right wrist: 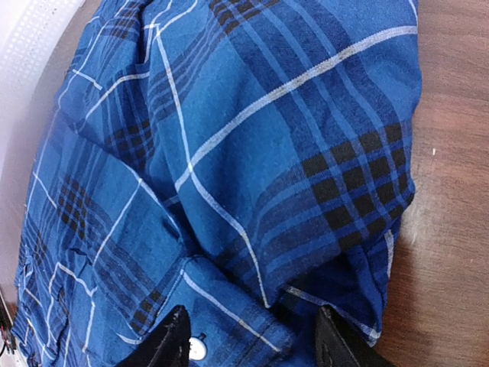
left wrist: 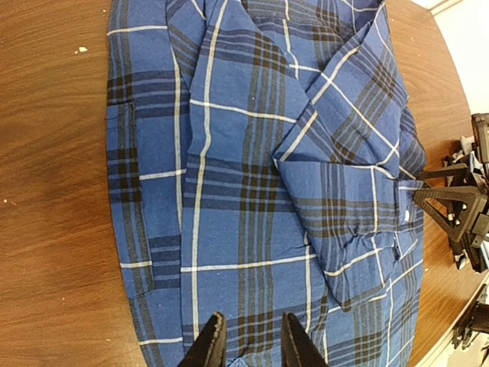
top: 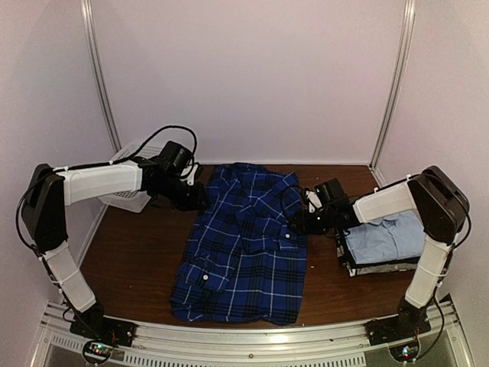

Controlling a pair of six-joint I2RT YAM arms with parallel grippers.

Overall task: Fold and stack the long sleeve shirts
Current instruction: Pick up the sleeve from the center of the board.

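Observation:
The dark blue-and-black plaid shirt (top: 244,245) lies flat in the middle of the table, with a sleeve folded across its front. My left gripper (top: 200,197) is over the shirt's far left edge; in the left wrist view (left wrist: 250,345) its jaws stand a little apart with flat plaid cloth (left wrist: 252,191) below them. My right gripper (top: 299,222) is at the shirt's right edge; in the right wrist view (right wrist: 254,342) it is wide open over the buttoned cuff (right wrist: 229,321) and a sleeve fold. A folded light blue shirt (top: 386,235) tops a stack of darker folded ones (top: 374,266) at the right.
The white lattice basket (top: 126,200) stands at the far left, partly behind my left arm. The brown table (top: 130,252) shows on both sides of the plaid shirt. White walls close in the back and sides. My right gripper also shows in the left wrist view (left wrist: 458,210).

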